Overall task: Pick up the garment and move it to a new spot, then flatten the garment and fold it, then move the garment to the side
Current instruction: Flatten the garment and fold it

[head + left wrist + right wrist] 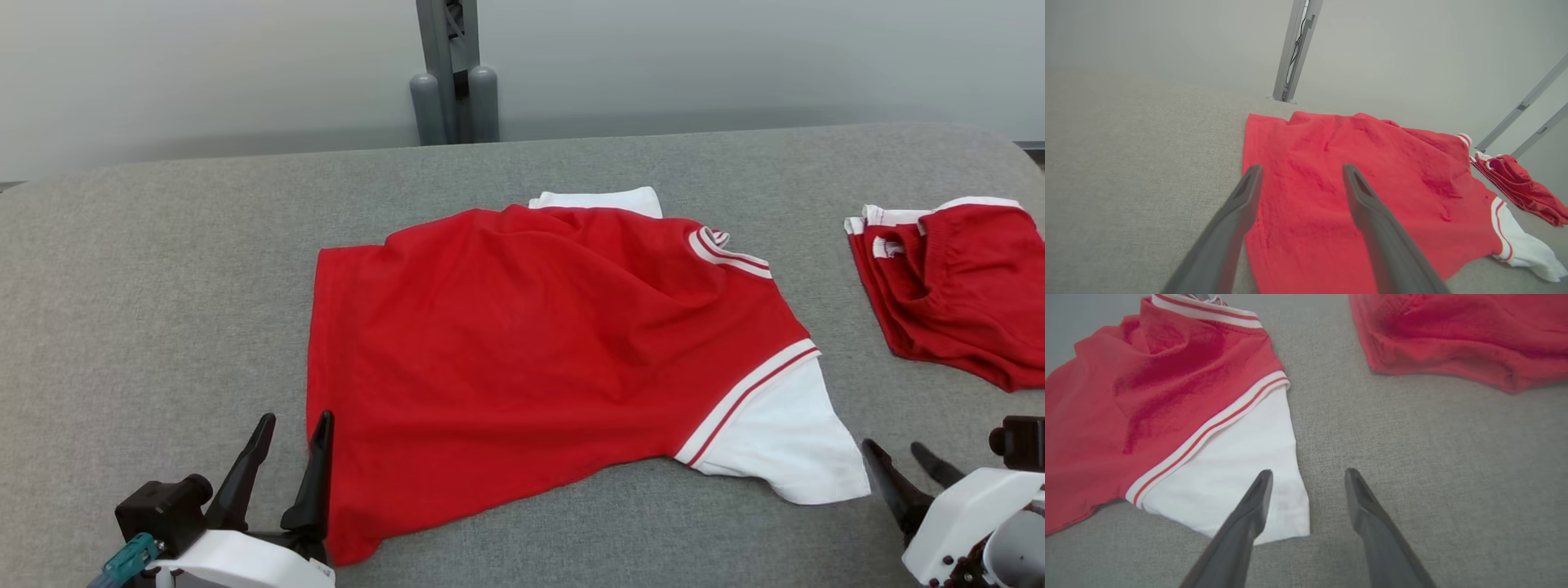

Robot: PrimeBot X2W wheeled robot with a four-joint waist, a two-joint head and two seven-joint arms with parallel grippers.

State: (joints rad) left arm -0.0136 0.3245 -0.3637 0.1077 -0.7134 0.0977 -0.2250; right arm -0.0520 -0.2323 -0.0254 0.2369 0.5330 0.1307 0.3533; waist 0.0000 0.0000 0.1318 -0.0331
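A red garment (522, 351) with white sleeves and striped trim lies spread across the grey padded table (163, 269), a little rumpled near its collar. My left gripper (294, 429) stands open at the garment's near left corner, its fingers straddling the hem edge (1251, 192) and holding nothing. At the lower right, my right gripper (898, 453) is open just off the tip of the white sleeve (784, 441). In the right wrist view that gripper (1308, 477) hovers over the sleeve's corner (1274, 490), nothing between its fingers.
A folded stack of similar red clothes (955, 286) sits at the table's right edge, also seen as red clothes (1453, 339) from the right wrist. A grey metal post (453, 73) rises behind the table's far edge. Bare grey padding stretches on the left.
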